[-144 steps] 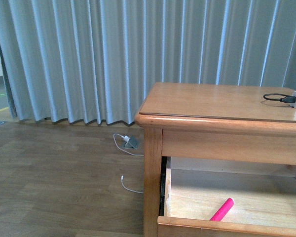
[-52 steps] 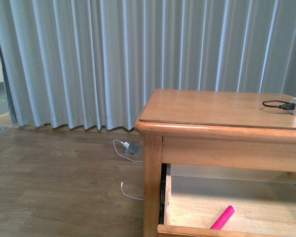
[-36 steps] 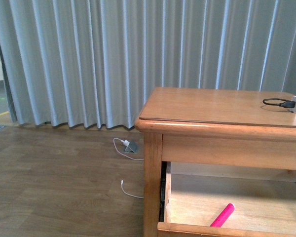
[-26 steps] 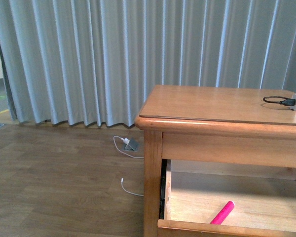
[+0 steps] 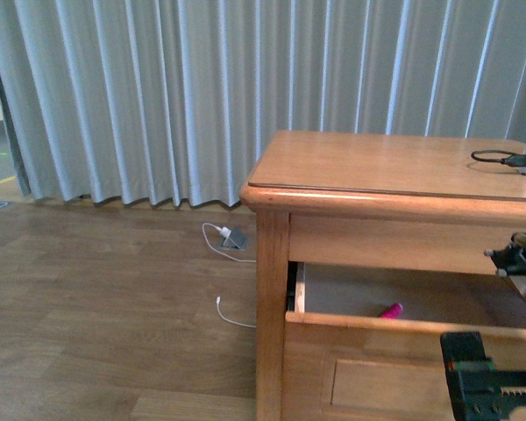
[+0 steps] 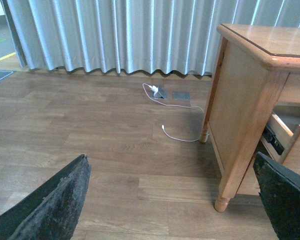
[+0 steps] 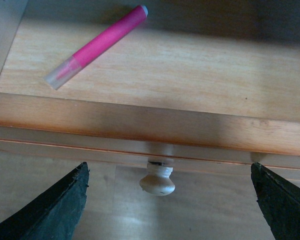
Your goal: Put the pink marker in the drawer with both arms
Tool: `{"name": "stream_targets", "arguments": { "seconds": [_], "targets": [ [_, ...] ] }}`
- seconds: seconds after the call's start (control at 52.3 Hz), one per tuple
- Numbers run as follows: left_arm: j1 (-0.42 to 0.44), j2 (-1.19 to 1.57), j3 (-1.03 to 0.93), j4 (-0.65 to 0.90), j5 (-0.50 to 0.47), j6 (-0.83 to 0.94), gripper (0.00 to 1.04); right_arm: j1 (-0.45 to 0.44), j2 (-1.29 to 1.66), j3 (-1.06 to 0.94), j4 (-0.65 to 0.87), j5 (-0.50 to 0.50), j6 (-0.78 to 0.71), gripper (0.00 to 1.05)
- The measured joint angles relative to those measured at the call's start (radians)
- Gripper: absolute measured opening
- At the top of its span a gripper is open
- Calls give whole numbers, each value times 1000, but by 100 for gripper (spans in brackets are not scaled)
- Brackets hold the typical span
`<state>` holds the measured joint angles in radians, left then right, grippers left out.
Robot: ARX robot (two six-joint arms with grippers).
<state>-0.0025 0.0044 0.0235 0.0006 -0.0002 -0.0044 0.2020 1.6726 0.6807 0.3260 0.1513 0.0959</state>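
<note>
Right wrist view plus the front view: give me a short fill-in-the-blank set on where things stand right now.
1. The pink marker lies inside the ____.
2. The right gripper hovers over the round wooden knob with its fingers ____.
3. On the floor beside the dresser lies a white ____.
4. Behind the dresser hangs a grey ____.

Missing words: drawer; open; cable; curtain

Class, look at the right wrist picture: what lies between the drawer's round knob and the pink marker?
In the right wrist view, the drawer's front rail runs between the knob and the pink marker, then a bare strip of the pale drawer floor.
</note>
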Motion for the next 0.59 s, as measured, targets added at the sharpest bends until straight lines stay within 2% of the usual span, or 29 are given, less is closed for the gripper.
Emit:
{"name": "stream_targets", "arguments": {
  "seconds": [0.21,0.459,0.593],
  "targets": [
    [0,0,0,0,0,0,99,-26,143,65,183,-34,-35,96],
    [0,0,0,0,0,0,99,-45,322,114,502,-50,-45,96],
    [0,0,0,0,0,0,99,-49,365,127,570,-39,-35,96]
  ]
}}
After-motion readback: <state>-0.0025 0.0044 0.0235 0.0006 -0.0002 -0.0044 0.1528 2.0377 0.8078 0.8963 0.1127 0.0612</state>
